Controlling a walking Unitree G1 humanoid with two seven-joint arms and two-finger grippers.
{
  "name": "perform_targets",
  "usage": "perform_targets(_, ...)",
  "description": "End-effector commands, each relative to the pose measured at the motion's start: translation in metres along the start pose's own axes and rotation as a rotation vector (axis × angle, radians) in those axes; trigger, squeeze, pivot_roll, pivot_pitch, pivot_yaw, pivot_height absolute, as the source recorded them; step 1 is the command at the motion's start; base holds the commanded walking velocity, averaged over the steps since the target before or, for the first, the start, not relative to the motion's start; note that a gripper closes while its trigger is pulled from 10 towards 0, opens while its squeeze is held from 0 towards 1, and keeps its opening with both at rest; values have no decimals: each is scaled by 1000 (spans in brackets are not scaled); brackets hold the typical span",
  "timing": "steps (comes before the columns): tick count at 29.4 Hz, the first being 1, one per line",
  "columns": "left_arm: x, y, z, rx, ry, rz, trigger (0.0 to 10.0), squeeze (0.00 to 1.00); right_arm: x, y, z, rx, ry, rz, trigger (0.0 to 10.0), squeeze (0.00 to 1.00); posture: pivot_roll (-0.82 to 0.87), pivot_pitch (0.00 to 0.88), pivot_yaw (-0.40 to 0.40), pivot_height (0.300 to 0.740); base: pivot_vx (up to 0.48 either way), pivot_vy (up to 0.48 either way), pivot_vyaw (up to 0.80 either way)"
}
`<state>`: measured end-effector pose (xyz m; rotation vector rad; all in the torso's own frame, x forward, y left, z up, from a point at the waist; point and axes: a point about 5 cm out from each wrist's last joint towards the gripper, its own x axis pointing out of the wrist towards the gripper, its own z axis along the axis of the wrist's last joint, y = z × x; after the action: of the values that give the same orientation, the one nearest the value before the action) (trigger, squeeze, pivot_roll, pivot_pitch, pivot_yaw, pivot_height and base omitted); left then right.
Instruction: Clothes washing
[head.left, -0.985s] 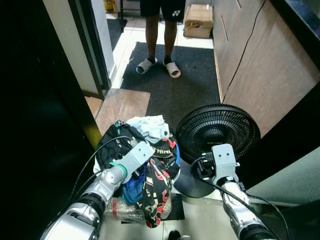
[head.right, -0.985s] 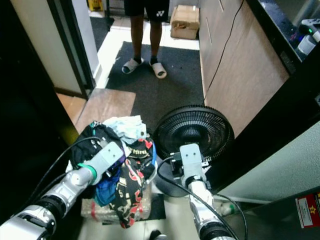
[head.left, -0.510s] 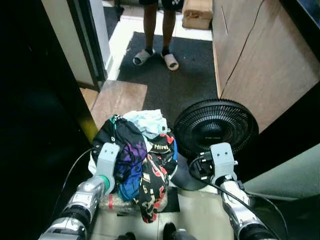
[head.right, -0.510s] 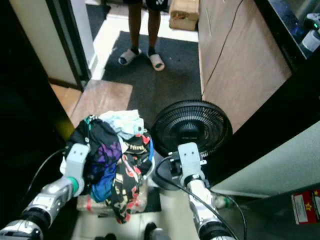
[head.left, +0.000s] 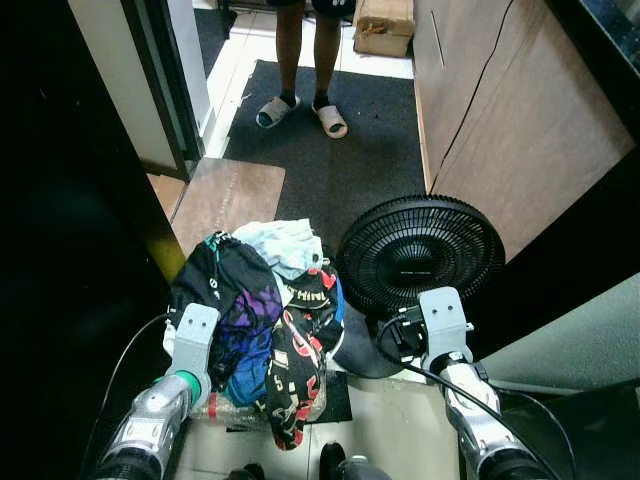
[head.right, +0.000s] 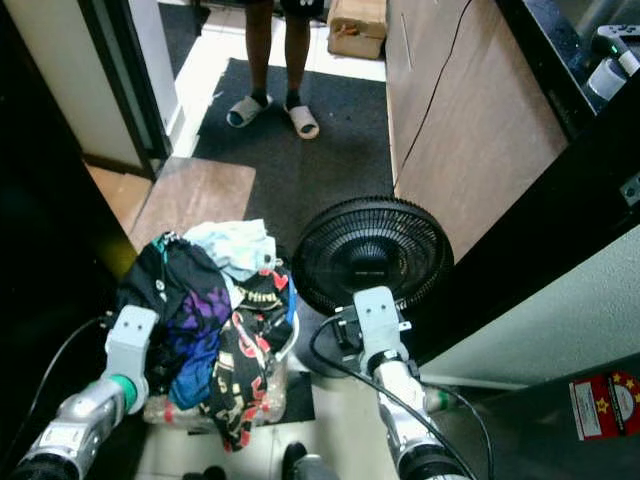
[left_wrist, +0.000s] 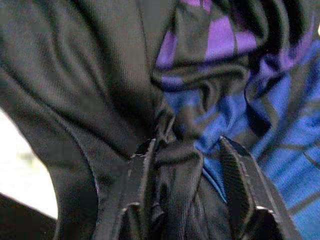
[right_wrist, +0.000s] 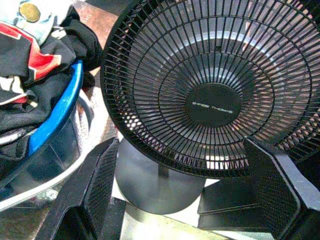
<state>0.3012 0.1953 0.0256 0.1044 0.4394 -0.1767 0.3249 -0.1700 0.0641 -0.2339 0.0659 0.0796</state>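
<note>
A home hallway: floor fan (head.left: 421, 255), dark mat (head.left: 340, 150), heaped laundry basket (head.left: 258, 300).

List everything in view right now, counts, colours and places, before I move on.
Clothes pile: one heap, black, purple, blue, red and pale blue, in the basket.
Basket: one, blue rim, on the floor beside the fan.
Fan: one, black, standing right of the basket.
Cardboard box: one, brown, far end of the floor.
Dark mat: one, beyond the fan.
Person: one, legs and pale sandals, on the mat.
Left gripper: pinching black cloth in the pile.
Right gripper: open, pointed at the fan.
</note>
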Motion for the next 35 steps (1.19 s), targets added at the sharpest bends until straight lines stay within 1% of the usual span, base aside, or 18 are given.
perform_targets(1, -9, -4, -30, -16, 103, -5, 0, 0, -7, -3, -12, 8, 45, -10, 10000, 0, 18, 299, -7, 740, 0, 0, 0)
perform_targets(2, -10, -6, -28, -4, 70, -15, 0, 0, -8, -4, -12, 8, 45, -14, 10000, 0, 14, 296, -3, 740, 0, 0, 0)
perform_targets(3, -10, -6, -28, -4, 70, -15, 0, 0, -8, -4, -12, 8, 45, -14, 10000, 0, 14, 296, -3, 740, 0, 0, 0)
perform_targets(5, -11, -9, -25, 33, 29, -28, 0, 0, -9, -5, -14, 10, 47, -23, 10000, 0, 8, 293, 2, 740, 0, 0, 0)
perform_targets(19, -19, -12, -22, 102, -28, -35, 0, 0, -10, -5, -14, 14, 49, -26, 10000, 0, 11, 288, -2, 740, 0, 0, 0)
perform_targets(20, -19, -13, -16, 111, -56, -37, 0, 0, -9, -5, -12, 15, 47, -26, 10000, 0, 12, 284, -3, 740, 0, 0, 0)
perform_targets(21, -19, -17, -3, 111, -111, -45, 0, 0, -7, -5, -11, 15, 43, -26, 10000, 0, 16, 272, -2, 740, 0, 0, 0)
perform_targets(22, -19, -23, 21, 111, -190, -56, 0, 0, -6, -6, -9, 17, 37, -28, 10000, 0, 21, 258, -2, 740, 0, 0, 0)
perform_targets(24, -19, -23, 21, 111, -190, -56, 0, 0, -6, -6, -9, 17, 37, -28, 10000, 0, 21, 258, -2, 740, 0, 0, 0)
perform_targets(25, -20, -27, 36, 110, -243, -64, 0, 0, -4, -6, -7, 19, 33, -30, 10000, 0, 21, 258, -2, 740, 0, 0, 0)
perform_targets(26, -22, -32, 67, 98, -341, -71, 10000, 0, -2, -6, -5, 23, 25, -33, 10000, 0, 31, 234, -1, 740, 0, 0, 0)
perform_targets(27, -25, -37, 95, 78, -424, -79, 10000, 0, 0, -5, -2, 27, 18, -36, 10000, 0, 37, 220, 0, 740, 0, 0, 0)
perform_targets(28, -25, -37, 95, 78, -424, -79, 10000, 0, 0, -5, -2, 27, 18, -36, 10000, 0, 37, 220, 0, 740, 0, 0, 0)
perform_targets(29, -31, -43, 129, 55, -524, -99, 10000, 0, 2, -5, 2, 33, 8, -39, 10000, 0, 42, 198, 1, 740, 0, 0, 0)
perform_targets(31, -31, -43, 129, 55, -524, -99, 10000, 0, 2, -5, 2, 33, 8, -39, 10000, 0, 42, 198, 1, 740, 0, 0, 0)
perform_targets(32, -36, -47, 150, 41, -587, -116, 10000, 0, 4, -4, 4, 36, 2, -40, 10000, 0, 44, 192, 2, 740, 0, 0, 0)
perform_targets(33, -43, -53, 181, 32, -674, -138, 10000, 0, 7, -3, 8, 41, -9, -41, 10000, 0, 54, 155, 4, 740, 0, 0, 0)
perform_targets(35, -43, -53, 181, 32, -674, -138, 10000, 0, 7, -3, 8, 41, -9, -41, 10000, 0, 54, 155, 4, 740, 0, 0, 0)
